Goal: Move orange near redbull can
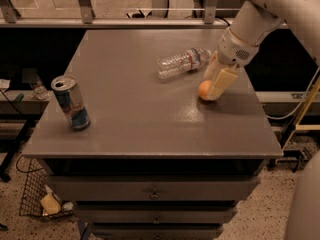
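The orange [203, 90] lies on the grey table [150, 124] at the right, just in front of the water bottle. My gripper [212, 90] is down at the table, right against the orange's right side, and covers part of it. The white arm comes in from the upper right. The redbull can [71, 103], blue and silver with a silver top, stands upright near the table's front left corner, far from the orange.
A clear plastic water bottle [183, 62] lies on its side behind the orange, cap pointing right. The table's right edge is close to the gripper. A wire basket [37, 199] sits on the floor at the lower left.
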Motion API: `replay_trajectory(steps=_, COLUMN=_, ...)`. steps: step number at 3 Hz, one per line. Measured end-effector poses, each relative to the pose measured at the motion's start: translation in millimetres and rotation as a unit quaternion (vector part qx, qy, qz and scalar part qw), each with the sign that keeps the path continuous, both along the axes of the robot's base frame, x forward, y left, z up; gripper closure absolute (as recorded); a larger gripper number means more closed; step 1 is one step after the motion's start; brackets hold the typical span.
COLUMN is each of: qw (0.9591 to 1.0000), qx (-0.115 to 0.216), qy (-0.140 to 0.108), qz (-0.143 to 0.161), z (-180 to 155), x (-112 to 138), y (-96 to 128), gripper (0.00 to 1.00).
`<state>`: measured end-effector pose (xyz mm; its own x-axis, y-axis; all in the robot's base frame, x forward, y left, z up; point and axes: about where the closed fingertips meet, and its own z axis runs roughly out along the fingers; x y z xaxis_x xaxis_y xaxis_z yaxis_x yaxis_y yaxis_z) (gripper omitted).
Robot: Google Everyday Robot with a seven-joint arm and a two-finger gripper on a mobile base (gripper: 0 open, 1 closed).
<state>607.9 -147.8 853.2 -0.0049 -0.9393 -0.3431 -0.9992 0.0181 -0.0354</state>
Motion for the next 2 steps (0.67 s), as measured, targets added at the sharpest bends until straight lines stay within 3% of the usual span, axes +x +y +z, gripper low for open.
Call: replay_trajectory(steps=2, qw=0.9994, qx=0.028, qy=-0.003, qz=0.020, z=9.9, x=-13.5, y=10.8, gripper=0.88)
